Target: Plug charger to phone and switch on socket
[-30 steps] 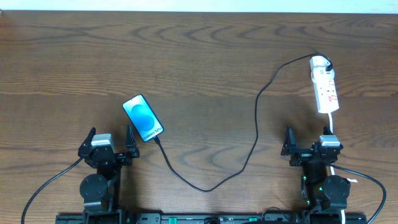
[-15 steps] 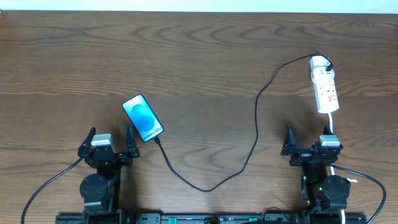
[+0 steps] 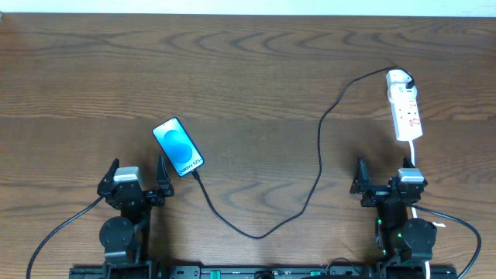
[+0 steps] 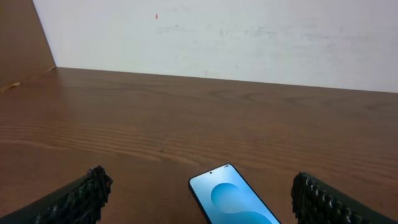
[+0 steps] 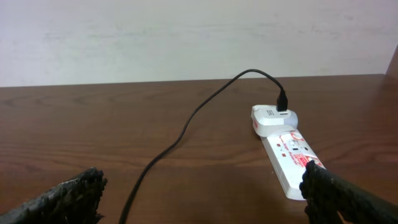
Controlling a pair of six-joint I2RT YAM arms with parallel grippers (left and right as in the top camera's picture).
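The phone [image 3: 178, 146] lies face up on the table left of centre, blue screen lit; its top end shows in the left wrist view [image 4: 231, 200]. The black charger cable [image 3: 319, 163] runs from the phone's lower end in a long loop up to the white socket strip [image 3: 404, 106] at the far right, where it joins a white adapter [image 5: 274, 116]. The strip also shows in the right wrist view [image 5: 289, 160]. My left gripper [image 3: 138, 183] is open and empty, just below the phone. My right gripper [image 3: 384, 180] is open and empty, just below the strip.
The strip's thick white cord [image 3: 412, 156] runs down past my right gripper. A white wall [image 4: 217, 37] stands behind the table's far edge. A brown side panel [image 4: 22, 43] rises at the far left.
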